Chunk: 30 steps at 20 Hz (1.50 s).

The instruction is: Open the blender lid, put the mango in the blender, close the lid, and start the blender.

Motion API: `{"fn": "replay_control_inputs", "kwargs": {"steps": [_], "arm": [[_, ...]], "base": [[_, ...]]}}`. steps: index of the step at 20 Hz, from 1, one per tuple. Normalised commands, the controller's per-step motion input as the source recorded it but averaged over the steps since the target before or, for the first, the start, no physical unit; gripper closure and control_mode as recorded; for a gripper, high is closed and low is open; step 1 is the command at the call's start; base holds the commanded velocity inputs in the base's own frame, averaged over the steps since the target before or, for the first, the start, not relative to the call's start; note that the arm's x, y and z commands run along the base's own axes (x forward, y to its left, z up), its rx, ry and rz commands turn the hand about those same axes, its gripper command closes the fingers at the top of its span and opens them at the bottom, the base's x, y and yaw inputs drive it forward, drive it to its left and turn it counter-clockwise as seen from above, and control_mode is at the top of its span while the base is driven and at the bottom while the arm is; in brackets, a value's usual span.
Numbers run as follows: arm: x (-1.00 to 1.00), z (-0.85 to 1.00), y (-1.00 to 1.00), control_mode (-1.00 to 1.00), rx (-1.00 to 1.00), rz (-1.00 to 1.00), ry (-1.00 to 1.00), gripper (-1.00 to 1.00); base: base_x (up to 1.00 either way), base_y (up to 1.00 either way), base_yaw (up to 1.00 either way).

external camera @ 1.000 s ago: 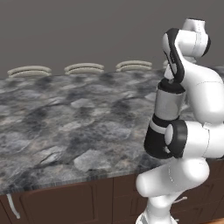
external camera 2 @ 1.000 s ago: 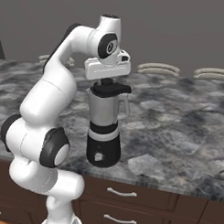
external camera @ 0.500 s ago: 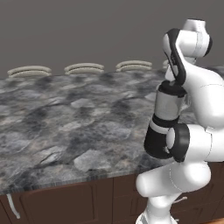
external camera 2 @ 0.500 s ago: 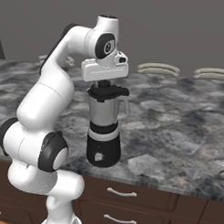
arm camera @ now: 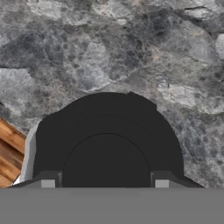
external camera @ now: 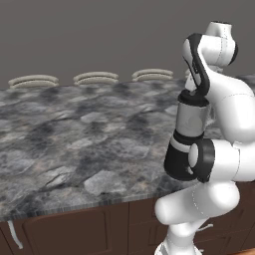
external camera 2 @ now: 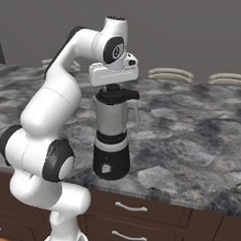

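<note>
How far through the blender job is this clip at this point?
Early. Done: the arm has reached the blender, which stands near the counter edge. In hand: the gripper sits on the lid, its fingers either side of the centre knob, with the lid on the jar. Left: lift the lid off, put the mango in, close the lid, start the blender.
</note>
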Motion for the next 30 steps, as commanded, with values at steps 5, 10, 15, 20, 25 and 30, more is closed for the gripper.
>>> {"fn": "replay_control_inputs", "kwargs": {"steps": [5, 10, 15, 20, 25, 30], "arm": [[0.02, 0.04, 0.00, -1.00, 0.00, 0.00, -0.10, 1.00], [-0.17, 0.00, 0.00, -1.00, 0.00, 0.00, -0.01, 1.00], [-0.01, 0.00, 0.00, -1.00, 0.00, 0.01, 0.01, 1.00], [0.00, -0.16, 0.00, -1.00, -0.02, 0.01, 0.05, 1.00], [-0.08, -0.20, 0.00, -1.00, 0.00, 0.00, 0.01, -1.00], [-0.05, -0.09, 0.00, -1.00, 0.00, 0.00, 0.00, -1.00]], "base": [[0.00, 0.00, 0.00], [0.00, 0.00, 0.00], [0.00, 0.00, 0.00], [0.00, 0.00, 0.00], [0.00, 0.00, 0.00], [0.00, 0.00, 0.00]]}}
